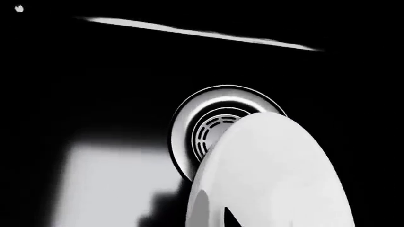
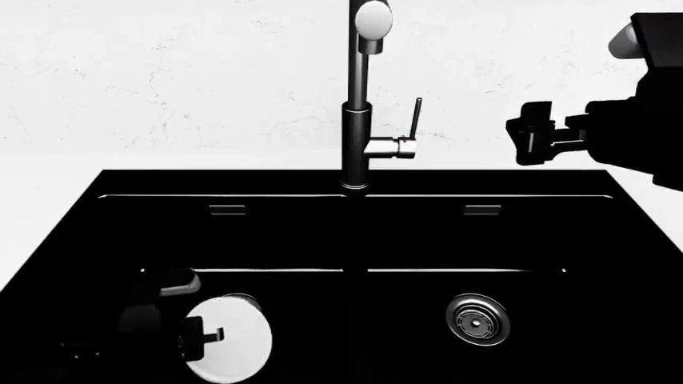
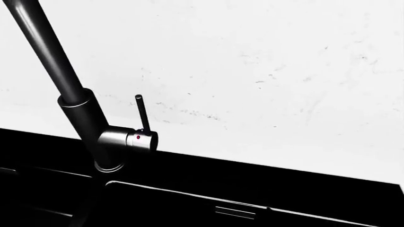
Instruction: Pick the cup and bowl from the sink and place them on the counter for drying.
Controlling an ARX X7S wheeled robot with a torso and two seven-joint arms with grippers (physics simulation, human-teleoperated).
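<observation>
The white bowl (image 2: 233,342) is tilted up on edge low in the left basin of the black sink (image 2: 320,240). My left gripper (image 2: 205,336) is shut on its rim, one dark finger (image 1: 235,221) lying across the inner face. In the left wrist view the bowl (image 1: 277,175) fills the near part and covers part of a steel drain (image 1: 211,120). My right gripper (image 2: 530,133) hangs open and empty, high above the sink's back right corner. The cup is out of view. The white counter (image 2: 43,188) surrounds the sink.
The tall dark faucet (image 2: 357,120), with a side lever (image 2: 414,120) and white head (image 2: 373,18), stands behind the divider between the basins. It also shows in the right wrist view as the faucet (image 3: 75,101). The right basin holds a steel drain (image 2: 477,319). A white marbled wall (image 2: 160,72) backs the counter.
</observation>
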